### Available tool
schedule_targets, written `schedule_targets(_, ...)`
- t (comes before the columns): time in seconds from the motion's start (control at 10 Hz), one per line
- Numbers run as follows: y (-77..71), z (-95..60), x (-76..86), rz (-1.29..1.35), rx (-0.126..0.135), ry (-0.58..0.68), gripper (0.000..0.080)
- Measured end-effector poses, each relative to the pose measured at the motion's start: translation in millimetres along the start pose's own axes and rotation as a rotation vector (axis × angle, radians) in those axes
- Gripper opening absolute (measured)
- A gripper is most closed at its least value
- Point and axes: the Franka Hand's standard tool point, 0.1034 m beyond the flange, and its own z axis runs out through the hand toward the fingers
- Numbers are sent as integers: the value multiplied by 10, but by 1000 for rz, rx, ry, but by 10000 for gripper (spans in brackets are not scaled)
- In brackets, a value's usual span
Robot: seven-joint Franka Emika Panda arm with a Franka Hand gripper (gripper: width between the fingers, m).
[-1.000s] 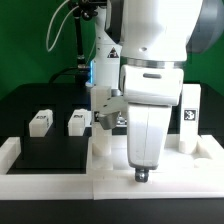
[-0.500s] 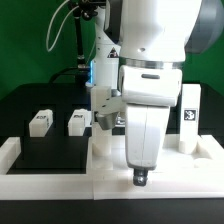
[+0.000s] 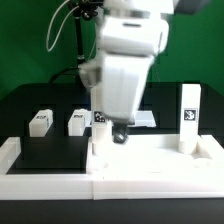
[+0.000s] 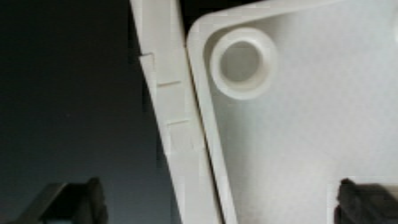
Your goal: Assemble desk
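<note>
The desk panel point(image 3: 160, 152) lies flat at the front of the table, white and rimmed. In the wrist view its corner socket point(image 4: 240, 62) shows as a round hole just inside the rim. One leg block point(image 3: 187, 116) stands upright on the panel's corner at the exterior view's right. Two more leg blocks point(image 3: 40, 122) point(image 3: 77, 121) lie on the black table, and a tagged one point(image 3: 100, 118) peeks out beside the arm. My gripper point(image 3: 118, 134) point(image 4: 217, 203) hovers blurred above the panel's rim, open, with nothing between its fingertips point(image 4: 71, 205).
Long white bars point(image 3: 55, 184) edge the black table at the front and at the exterior view's left; one bar point(image 4: 164, 100) runs right alongside the panel's rim. The marker board point(image 3: 145, 119) lies flat behind the arm.
The jaws have opened wide. The arm has lifted from the panel's front edge and swung up and toward the exterior view's left, blurred in motion.
</note>
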Motion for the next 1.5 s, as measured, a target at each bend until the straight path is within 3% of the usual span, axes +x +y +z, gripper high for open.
schedule_targets(0.1,68,-62,-99,23,-14,-6,649)
schedule_targets(0.6,56,-40,-117,336,-9,-2,649)
schedule_targets(0.7,35,-109,-301,406,-2,12,649)
schedule_targets(0.8,-95,-175,-595,467,5,14,649)
schedule_targets(0.9,-219,-199,-857,530,26,18,649)
schedule_targets(1.1,-434,-203,-1441,756,93,33,649)
schedule_targets(1.2,-541,-154,-1559,871,115,23,649)
schedule_targets(1.5,-519,-152,-1478,1043,118,17,649)
